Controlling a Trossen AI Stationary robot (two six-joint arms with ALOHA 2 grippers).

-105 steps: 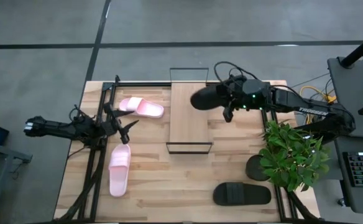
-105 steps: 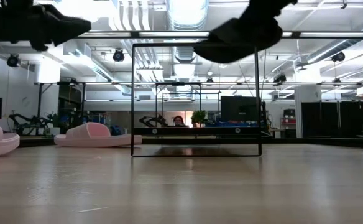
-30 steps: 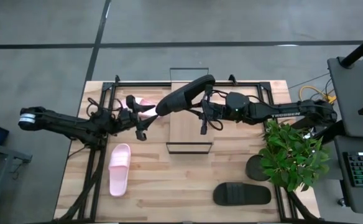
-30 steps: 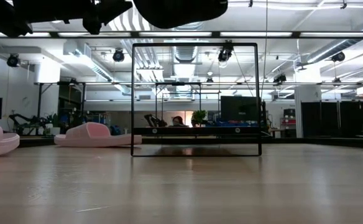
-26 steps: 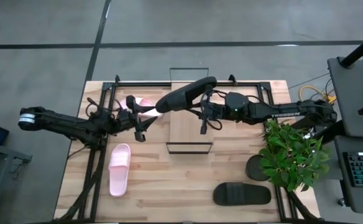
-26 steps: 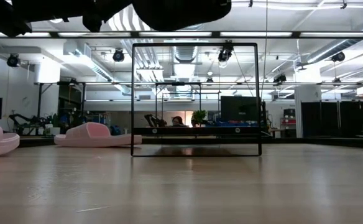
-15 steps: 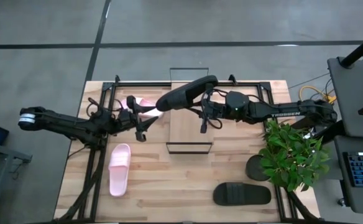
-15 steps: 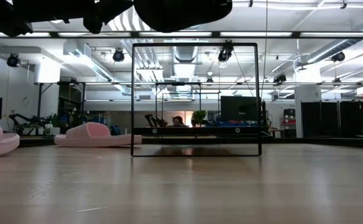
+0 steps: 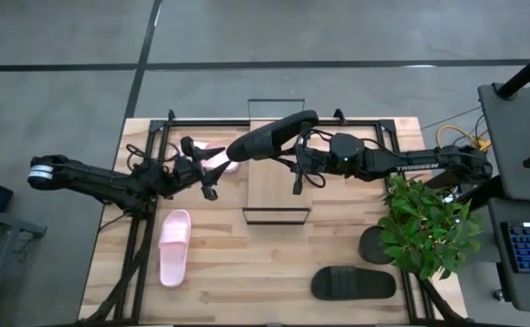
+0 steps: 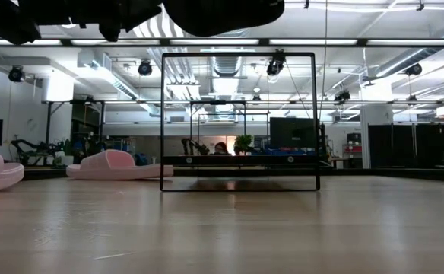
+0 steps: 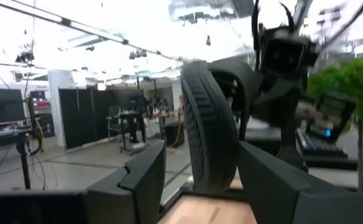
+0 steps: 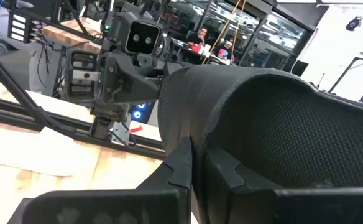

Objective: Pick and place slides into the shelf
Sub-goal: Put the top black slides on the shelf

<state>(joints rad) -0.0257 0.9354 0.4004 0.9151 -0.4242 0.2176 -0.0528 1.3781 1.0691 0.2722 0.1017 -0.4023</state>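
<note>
My right gripper (image 9: 303, 156) is shut on a black slide (image 9: 269, 138), held high over the shelf's (image 9: 277, 182) light-wood panel; the low view shows it at the top edge (image 10: 222, 14). My left gripper (image 9: 214, 171) is open beside the slide's left end. In the left wrist view its fingers (image 11: 145, 177) stand on either side of the slide (image 11: 209, 124), which shows edge-on. One pink slide (image 9: 218, 156) lies on the table left of the shelf, partly hidden under my left gripper. Another pink slide (image 9: 174, 247) lies nearer. A second black slide (image 9: 354, 283) lies near the front right. My right gripper pinches the black slide's rim (image 12: 191, 134) between its two fingers (image 12: 226, 168), at the middle of its side. It reaches level from the right. The slide is lifted clear, lengthwise toward the left. My left gripper: whether it touches the slide, I cannot tell.
A potted plant (image 9: 428, 227) stands at the right edge by the right arm. Black table-frame bars (image 9: 142, 227) run along the left and far sides. The shelf's thin wire frame (image 10: 239, 122) stands upright. Bare wood (image 9: 265, 263) lies in front of the shelf.
The right gripper has carried the black slide from the shelf's far right corner toward the left, and the left gripper has come in from the left to meet it. Over the last second both have stayed nearly still.
</note>
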